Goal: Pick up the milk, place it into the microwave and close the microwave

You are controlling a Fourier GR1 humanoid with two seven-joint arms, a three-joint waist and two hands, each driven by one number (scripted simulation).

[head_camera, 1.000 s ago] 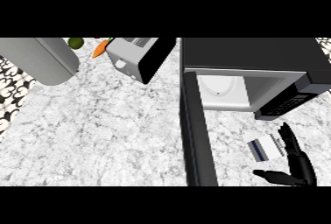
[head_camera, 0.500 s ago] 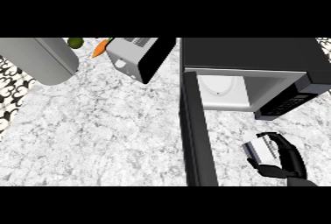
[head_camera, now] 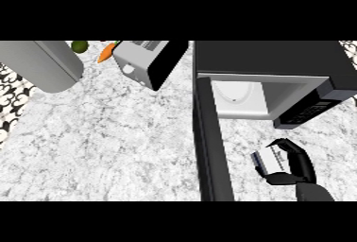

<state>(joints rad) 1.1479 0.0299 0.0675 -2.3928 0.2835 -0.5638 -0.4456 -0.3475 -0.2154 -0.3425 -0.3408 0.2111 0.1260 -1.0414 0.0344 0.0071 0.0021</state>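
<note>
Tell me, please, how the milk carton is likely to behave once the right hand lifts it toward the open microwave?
The milk looks like a flat-sided box, so it probably will not roll. The right hand curls round it, fingers on one side and thumb on the other; the flat faces likely suit that. It seems taller than wide, so it may tip if set down askew inside the microwave.

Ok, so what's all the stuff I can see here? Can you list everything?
Microwave: one, black, top right, white inside.
Door: one, black, swung open, left of the opening.
Toaster: one, silver and black, top middle.
Carrot: one, orange, left of the toaster.
Green thing: one, top edge, too small to name.
Grey cylinder: one, top left.
Counter: one, white-grey marble.
Milk: one, white carton, lower right.
Right hand: one, black, curled round the milk.
</note>
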